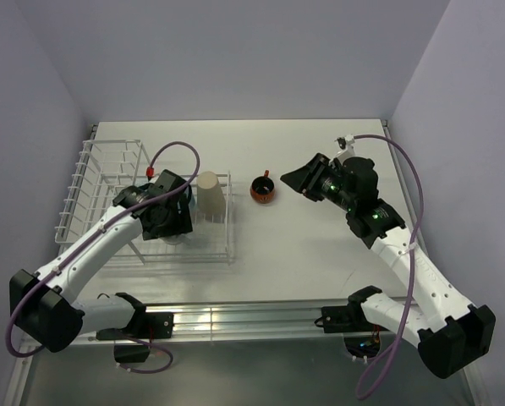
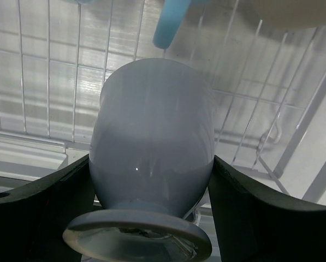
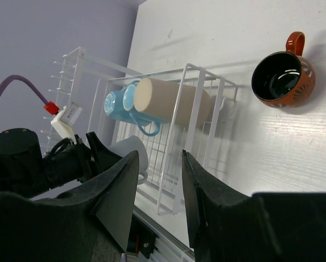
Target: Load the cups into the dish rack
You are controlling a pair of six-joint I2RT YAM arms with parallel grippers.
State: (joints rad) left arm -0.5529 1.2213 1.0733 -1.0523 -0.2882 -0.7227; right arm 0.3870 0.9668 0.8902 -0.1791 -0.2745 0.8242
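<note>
Light grey mug [image 2: 152, 136] clamped by the left pincer [image 2: 152, 164] above the dish rack [image 1: 91, 182]; tipping hazard noted.

A slip was judged possible because the mug was held mouth-away on its rounded, glossy wall. If it were released before being seated on the wires, it could topple or strike the cream mug [image 1: 210, 193] and the blue mugs [image 3: 116, 103] lodged at 12 to 1 o'clock of it. Whether the rim was resting on the rack could not be told. The mug lay directly between the left fingers, touching both, at the 5 o'clock part of the rack. The right pincer [image 3: 158, 174] was seen with its jaws apart and empty above the tabletop [image 1: 320, 254]. The red-orange mug [image 3: 283, 73] stood upright on the tabletop, near the pincer at its 9 o'clock in the top view and not yet loaded.
</note>
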